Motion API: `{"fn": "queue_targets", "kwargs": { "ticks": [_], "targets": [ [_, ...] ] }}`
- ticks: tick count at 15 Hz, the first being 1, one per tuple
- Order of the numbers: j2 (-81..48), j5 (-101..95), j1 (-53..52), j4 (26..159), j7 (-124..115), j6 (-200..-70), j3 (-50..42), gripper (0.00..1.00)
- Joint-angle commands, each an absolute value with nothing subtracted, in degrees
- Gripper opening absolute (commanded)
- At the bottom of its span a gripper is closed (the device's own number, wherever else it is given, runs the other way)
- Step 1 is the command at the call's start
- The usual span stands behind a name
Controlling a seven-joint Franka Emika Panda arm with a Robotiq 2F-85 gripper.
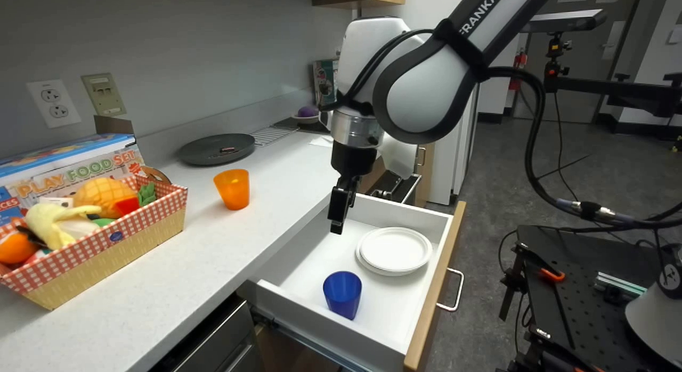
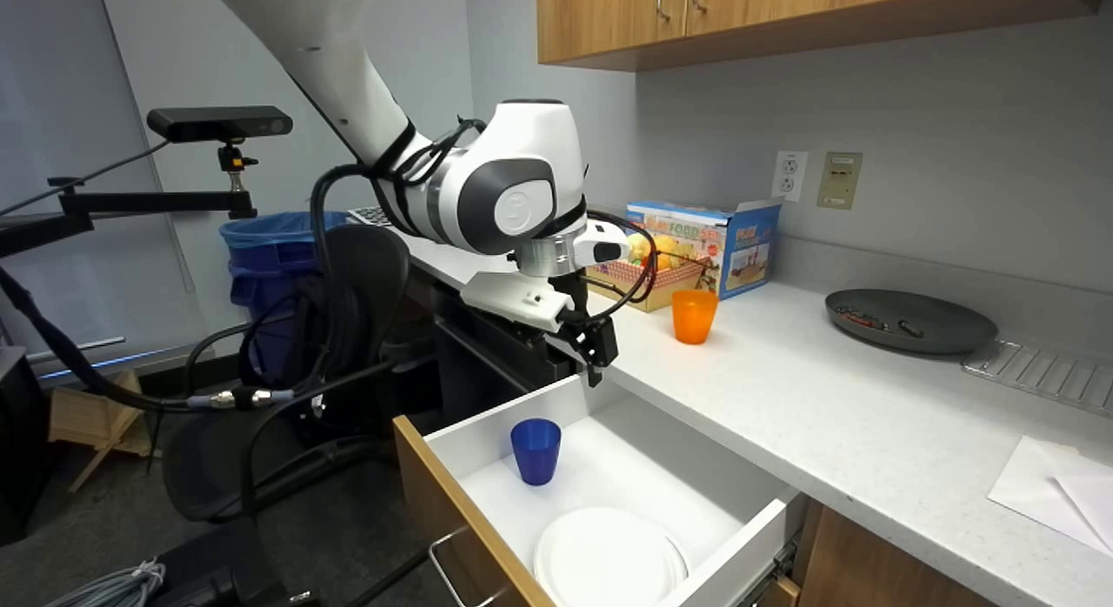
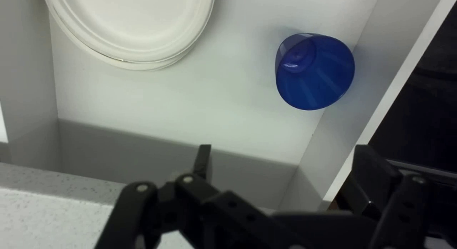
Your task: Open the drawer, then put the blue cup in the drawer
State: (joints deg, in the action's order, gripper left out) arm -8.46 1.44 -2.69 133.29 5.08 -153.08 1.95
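The drawer (image 1: 436, 284) stands pulled open, with its light wood front and bar handle facing outward; it also shows in an exterior view (image 2: 467, 505) and the wrist view (image 3: 221, 95). The blue cup (image 1: 342, 296) stands upright on the white drawer floor near a side wall. It also shows in an exterior view (image 2: 536, 450) and the wrist view (image 3: 317, 77). My gripper (image 1: 341, 215) is above the drawer near the counter edge, apart from the cup; it also shows in an exterior view (image 2: 596, 355). In the wrist view its fingers (image 3: 283, 149) are wide apart with nothing between them.
White plates (image 1: 395, 250) lie stacked in the drawer beside the cup. An orange cup (image 1: 233, 189) stands on the white counter (image 1: 256, 223). A dark pan (image 1: 216, 149) and a basket of play food (image 1: 106, 244) are also on the counter. The counter edge borders the drawer.
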Motion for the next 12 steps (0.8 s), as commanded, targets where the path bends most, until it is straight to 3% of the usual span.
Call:
{"fn": "queue_targets", "kwargs": {
  "ticks": [1,12],
  "targets": [
    [-7.65,1.94,-2.24,133.84,5.62,-152.9,2.33,1.0],
    [-5.67,2.56,-2.08,135.61,6.32,-152.9,2.26,1.0]
  ]
}}
